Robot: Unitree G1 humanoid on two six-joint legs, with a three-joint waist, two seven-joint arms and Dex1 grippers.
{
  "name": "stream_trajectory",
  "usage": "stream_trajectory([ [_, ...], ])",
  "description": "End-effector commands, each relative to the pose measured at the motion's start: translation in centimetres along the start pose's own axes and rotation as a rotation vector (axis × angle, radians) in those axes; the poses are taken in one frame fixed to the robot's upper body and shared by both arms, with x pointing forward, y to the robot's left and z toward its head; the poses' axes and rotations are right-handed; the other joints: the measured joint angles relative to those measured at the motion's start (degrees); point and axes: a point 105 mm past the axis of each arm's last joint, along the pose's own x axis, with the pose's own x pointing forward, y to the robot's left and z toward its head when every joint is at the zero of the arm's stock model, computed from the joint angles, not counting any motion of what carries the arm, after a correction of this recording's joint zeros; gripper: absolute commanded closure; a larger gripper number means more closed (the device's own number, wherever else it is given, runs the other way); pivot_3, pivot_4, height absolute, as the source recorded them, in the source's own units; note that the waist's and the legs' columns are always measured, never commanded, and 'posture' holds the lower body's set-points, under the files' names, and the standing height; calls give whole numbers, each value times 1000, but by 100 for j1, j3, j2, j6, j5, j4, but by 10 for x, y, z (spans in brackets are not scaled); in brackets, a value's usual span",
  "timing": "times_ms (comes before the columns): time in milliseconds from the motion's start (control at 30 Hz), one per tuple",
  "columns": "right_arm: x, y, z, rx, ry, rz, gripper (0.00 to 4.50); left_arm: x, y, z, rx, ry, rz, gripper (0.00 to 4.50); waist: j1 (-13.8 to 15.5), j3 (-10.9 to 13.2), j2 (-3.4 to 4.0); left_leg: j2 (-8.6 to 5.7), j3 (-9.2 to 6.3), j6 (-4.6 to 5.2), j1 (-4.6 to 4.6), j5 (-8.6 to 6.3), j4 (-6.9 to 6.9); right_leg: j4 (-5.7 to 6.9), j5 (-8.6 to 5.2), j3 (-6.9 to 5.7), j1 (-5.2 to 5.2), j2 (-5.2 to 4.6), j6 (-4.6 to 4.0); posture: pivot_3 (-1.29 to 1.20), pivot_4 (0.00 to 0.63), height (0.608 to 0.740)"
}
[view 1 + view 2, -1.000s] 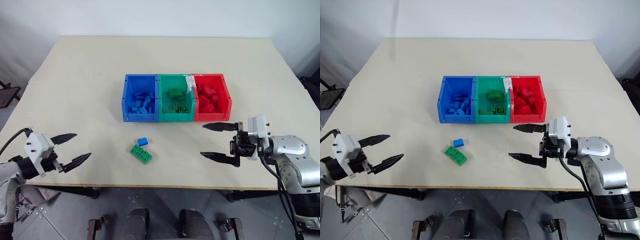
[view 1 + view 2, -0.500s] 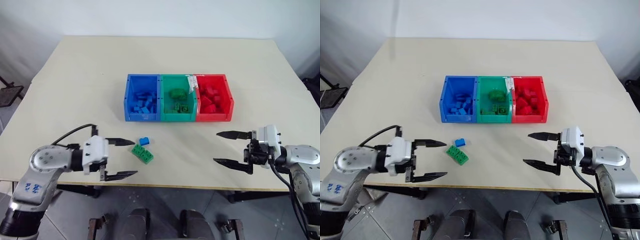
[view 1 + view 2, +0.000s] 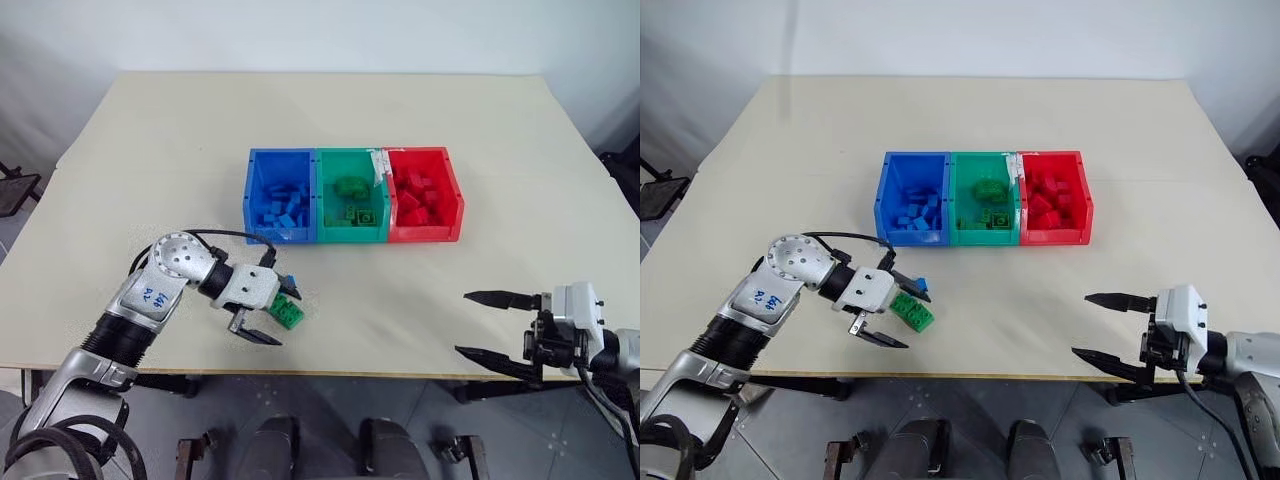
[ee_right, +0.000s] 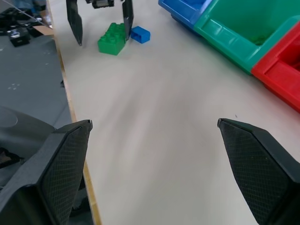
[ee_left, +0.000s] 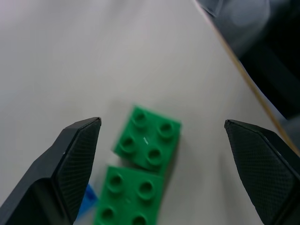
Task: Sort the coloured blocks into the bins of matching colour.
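Beige table (image 3: 150, 150) before white wall (image 3: 300, 30); left pincer (image 3: 268, 310) and right pincer (image 3: 495, 325) both spread wide

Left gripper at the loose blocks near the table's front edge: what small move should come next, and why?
Probably close the left gripper on the green block. Its fingers stand wide open on either side of that block, which lies on the table beside a smaller blue block. Once held, it could be carried to the green bin. The right gripper hangs open, well away.
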Motion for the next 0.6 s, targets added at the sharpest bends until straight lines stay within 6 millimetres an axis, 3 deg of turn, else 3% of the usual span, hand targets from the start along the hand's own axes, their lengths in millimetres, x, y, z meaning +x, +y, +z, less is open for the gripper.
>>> stream_trajectory([
  [33,-1,1,12,-34,-29,-17,0,1,8,5,39,19,1,15,1,0,0,2,-2,0,0,0,1,0,0,0,0,0,0,0,150,740],
  [300,5,0,12,-40,-45,-16,0,15,13,5,41,31,13,15,3,0,0,2,-3,1,0,1,5,0,1,1,0,-4,2,0,150,740],
  [400,8,-1,13,-46,-55,-12,0,16,10,2,58,59,5,585,12,0,0,2,-4,2,0,1,7,0,1,1,1,-5,2,0,150,740],
  [600,16,-3,13,-51,-76,-7,0,16,9,4,60,55,11,2383,16,0,0,4,-11,4,1,7,10,-1,1,1,3,-8,2,0,150,740],
])
